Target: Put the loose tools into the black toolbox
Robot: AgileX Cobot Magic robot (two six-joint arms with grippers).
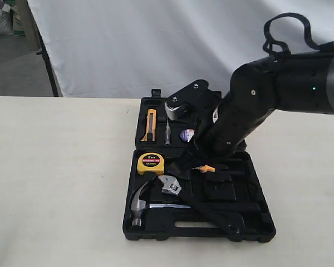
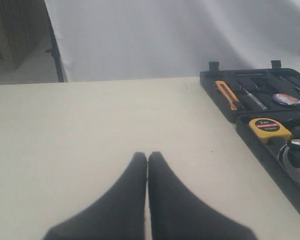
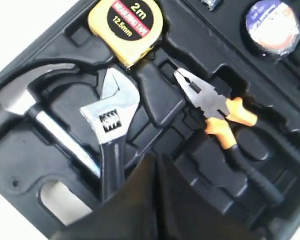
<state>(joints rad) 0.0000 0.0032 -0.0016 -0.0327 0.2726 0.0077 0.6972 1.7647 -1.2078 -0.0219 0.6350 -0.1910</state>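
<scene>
The black toolbox (image 1: 265,229) lies open flat on a pale table (image 1: 61,178), with a white sheet (image 1: 128,44) hung behind it. The far half holds an orange utility knife (image 1: 150,123), a thin screwdriver (image 1: 167,133) and the small tape roll (image 1: 187,134), which has a bluish label on top. In the near half, the yellow tape measure (image 1: 150,162) sits in the back left corner and the orange-handled pliers (image 3: 210,105) are in the middle.

The hammer (image 1: 139,200) lies along the front by the handle slot, steel head to the left and shiny shaft pointing right. Its black grip is hard to pick out against the case. The adjustable wrench (image 1: 171,184) lies at a slant, silver jaws just below the tape measure and next to the hammer head, with its black handle running across the hammer shaft.

The right arm comes in from the right and angles down over the case, blocking much of the far half. The right gripper (image 3: 156,159) has its fingers pressed together with nothing between them, tips just beside the wrench handle. The left gripper (image 2: 147,156) is also closed, over bare table well to the left of the box.
</scene>
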